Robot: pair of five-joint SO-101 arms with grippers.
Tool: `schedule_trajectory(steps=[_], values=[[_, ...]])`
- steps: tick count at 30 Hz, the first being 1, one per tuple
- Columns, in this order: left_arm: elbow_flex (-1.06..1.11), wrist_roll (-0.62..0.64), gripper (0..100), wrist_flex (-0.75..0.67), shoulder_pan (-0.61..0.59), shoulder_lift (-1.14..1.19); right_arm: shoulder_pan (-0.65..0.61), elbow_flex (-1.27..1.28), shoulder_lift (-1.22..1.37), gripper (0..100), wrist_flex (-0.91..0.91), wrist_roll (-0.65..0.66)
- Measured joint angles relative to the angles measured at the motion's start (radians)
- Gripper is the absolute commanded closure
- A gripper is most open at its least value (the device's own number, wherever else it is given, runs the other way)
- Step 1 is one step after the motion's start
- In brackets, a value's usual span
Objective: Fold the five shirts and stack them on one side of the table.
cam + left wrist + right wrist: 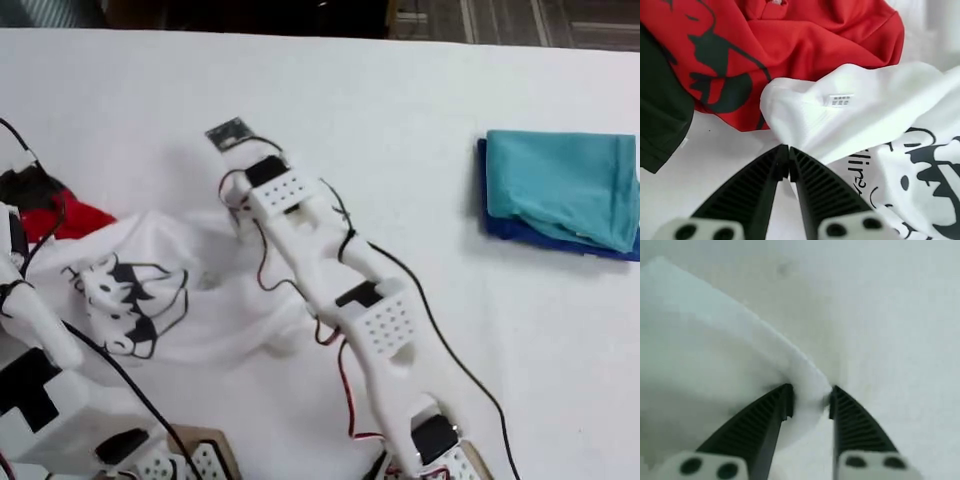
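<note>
A white shirt [200,290] with a black graphic lies crumpled at the table's left. A red shirt [65,218] and a black shirt [30,185] lie bunched beside it. My left gripper [788,159] is shut, its tips pinching the edge of the white shirt [850,115] next to the red shirt [790,40]. My right gripper [810,402] stands open, with a corner of the white shirt [715,365] between its fingers. That right gripper [240,215] sits at the shirt's far right edge. A folded teal shirt [565,185] rests on a folded blue shirt [510,230] at the right.
The white table [400,90] has free room across the back and in the middle. Both arms' bases and red and black cables [345,380] crowd the front edge. A black shirt [660,110] lies against the red one.
</note>
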Motion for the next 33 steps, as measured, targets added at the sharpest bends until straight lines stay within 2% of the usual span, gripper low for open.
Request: schedule_trajectory(steps=[7, 12, 15, 19, 24, 28, 33], values=[[0.000, -0.034, 97, 0.000, 0.003, 0.000, 0.055, 0.003, -0.017, 97.9, -0.002, 0.000], [0.000, -0.064, 97, 0.005, 0.055, 0.000, 0.124, 0.003, -0.115, 97.9, 0.011, 0.000], [0.000, -0.064, 97, 0.025, 0.137, 0.000, 0.183, 0.003, -0.226, 97.9, 0.032, 0.003], [-0.032, -0.058, 97, 0.031, 0.319, 0.000, 0.273, 0.003, -0.381, 97.9, 0.035, 0.086], [-0.242, -0.018, 97, 0.041, 0.549, 0.000, 0.427, 0.003, -0.548, 97.9, 0.014, 0.175], [-0.430, -0.011, 97, 0.044, 0.644, 0.000, 0.555, 0.003, -0.689, 97.9, 0.008, 0.233], [-0.575, -0.009, 97, 0.052, 0.701, -0.002, 0.635, 0.003, -0.867, 97.9, 0.005, 0.315]])
